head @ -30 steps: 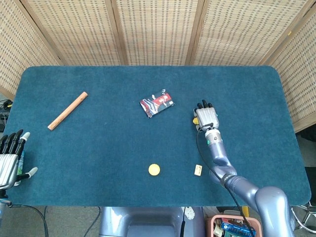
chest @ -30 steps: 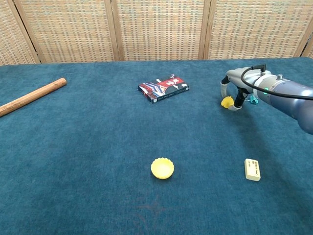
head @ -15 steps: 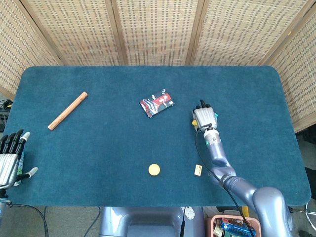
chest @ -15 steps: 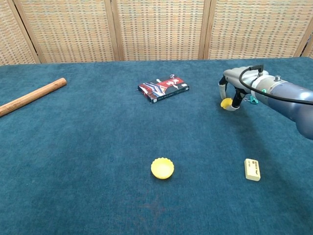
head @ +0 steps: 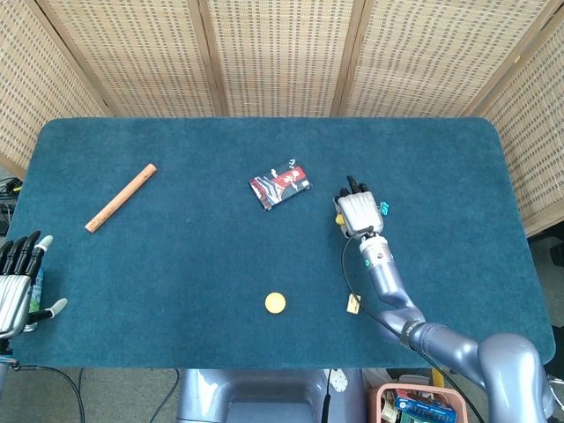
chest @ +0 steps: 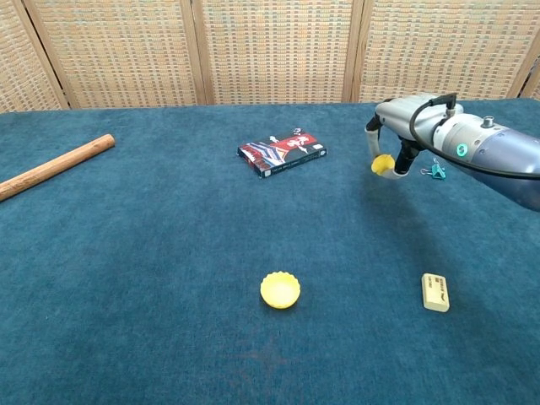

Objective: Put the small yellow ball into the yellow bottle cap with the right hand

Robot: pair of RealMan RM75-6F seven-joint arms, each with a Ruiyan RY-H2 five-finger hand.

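Observation:
My right hand (chest: 395,135) (head: 357,210) hangs a little above the cloth at the right of the table and pinches the small yellow ball (chest: 383,164) between thumb and finger. In the head view only a sliver of the ball (head: 337,219) shows at the hand's left edge. The yellow bottle cap (chest: 280,290) (head: 275,303) lies open side up near the front edge, well to the left of and nearer than the hand. My left hand (head: 18,282) rests open at the table's front left corner, holding nothing.
A red and blue packet (chest: 283,153) (head: 280,186) lies at mid table, left of the right hand. A wooden stick (chest: 56,165) (head: 121,197) sits far left. A cream eraser (chest: 434,292) (head: 353,304) lies front right, and a small teal clip (chest: 435,171) is just right of the hand.
My right hand has lifted the yellow ball off the cloth and shifted slightly left with it. The left hand and everything else stayed put.

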